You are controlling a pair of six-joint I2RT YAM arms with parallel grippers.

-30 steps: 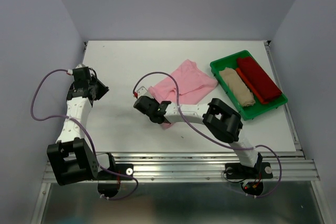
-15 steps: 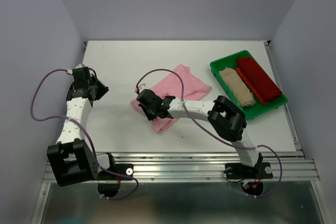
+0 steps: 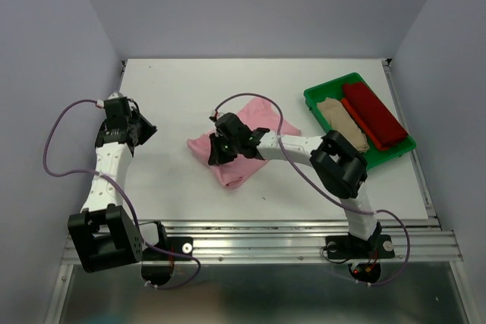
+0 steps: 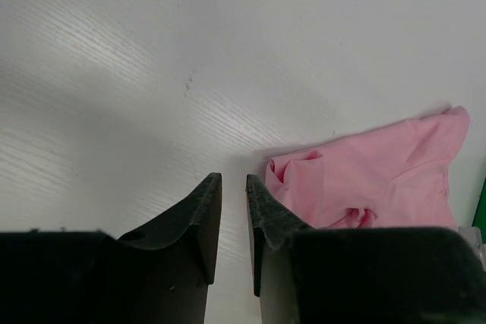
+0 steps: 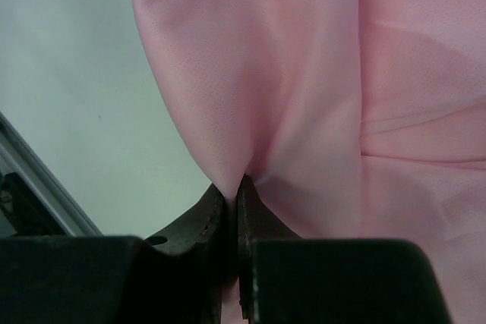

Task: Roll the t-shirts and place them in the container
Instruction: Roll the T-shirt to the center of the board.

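Observation:
The light pink t-shirt (image 3: 237, 166) lies bunched in a loose heap in the middle of the table. My right gripper (image 3: 219, 153) is over its left part and is shut on a fold of it. In the right wrist view the jaws (image 5: 231, 187) pinch a ridge of the pink cloth (image 5: 304, 73), which hangs taut. My left gripper (image 3: 144, 130) is at the table's left side, apart from the shirt, empty, with only a narrow slit between its jaws (image 4: 233, 180). The pink shirt (image 4: 380, 180) shows to its right. A beige t-shirt (image 3: 343, 125) and a dark red t-shirt (image 3: 373, 115) lie rolled in the tray.
A green plastic tray (image 3: 310, 99) stands at the back right of the table, close to the right arm's elbow (image 3: 339, 163). Grey walls close in the table at the back and both sides. A metal rail runs along the near edge.
My right gripper has moved left while holding the pink shirt. The shirt has gone from spread near the tray to a heap nearer the middle. The left arm has not moved.

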